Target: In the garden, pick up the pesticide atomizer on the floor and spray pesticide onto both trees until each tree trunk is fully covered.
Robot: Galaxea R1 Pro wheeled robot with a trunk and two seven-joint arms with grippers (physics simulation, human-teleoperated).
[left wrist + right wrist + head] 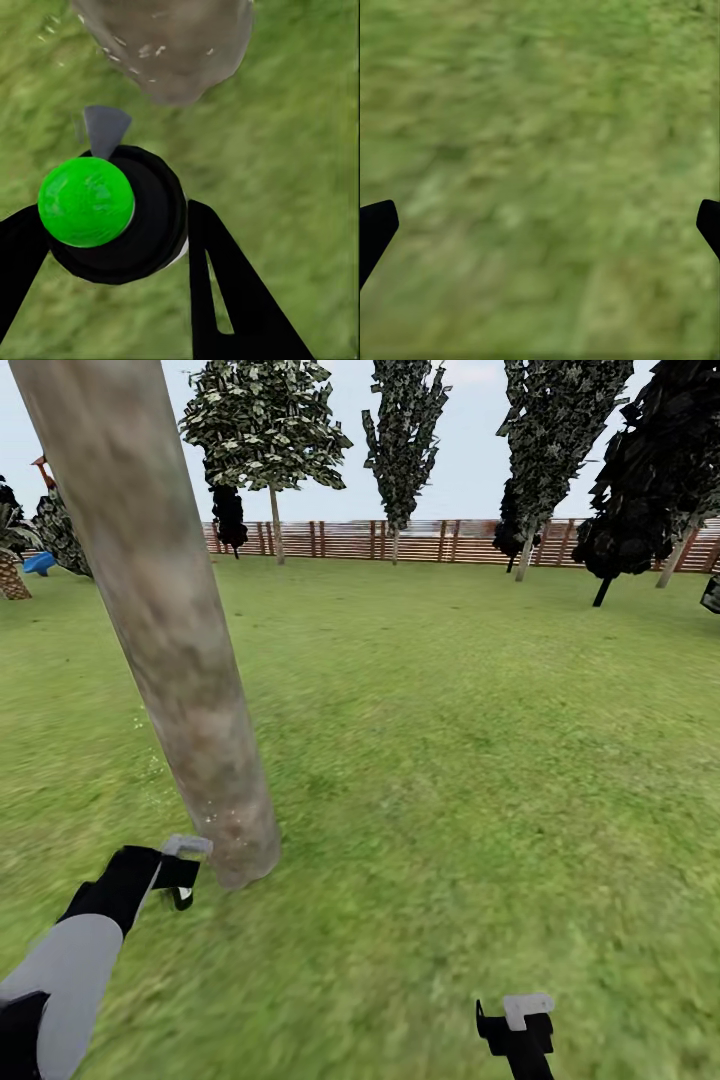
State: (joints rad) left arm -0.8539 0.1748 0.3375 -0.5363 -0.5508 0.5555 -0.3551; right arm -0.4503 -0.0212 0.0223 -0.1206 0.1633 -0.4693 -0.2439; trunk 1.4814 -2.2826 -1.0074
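The left gripper (pixel 120 232) clamps the pesticide atomizer (pixel 124 217), its fingers (pixel 225 292) pressed against the round black body. Seen from above in the left wrist view, the bottle carries a bright green cap and a grey nozzle pointing at the base of the tree trunk (pixel 172 45), just ahead and flecked with whitish specks. In the head view the pale mottled trunk (pixel 160 620) rises beside that gripper (pixel 185 870) from the grass (pixel 450 760). The right gripper (pixel 520 1025) hangs spread and empty, well apart, over the grass.
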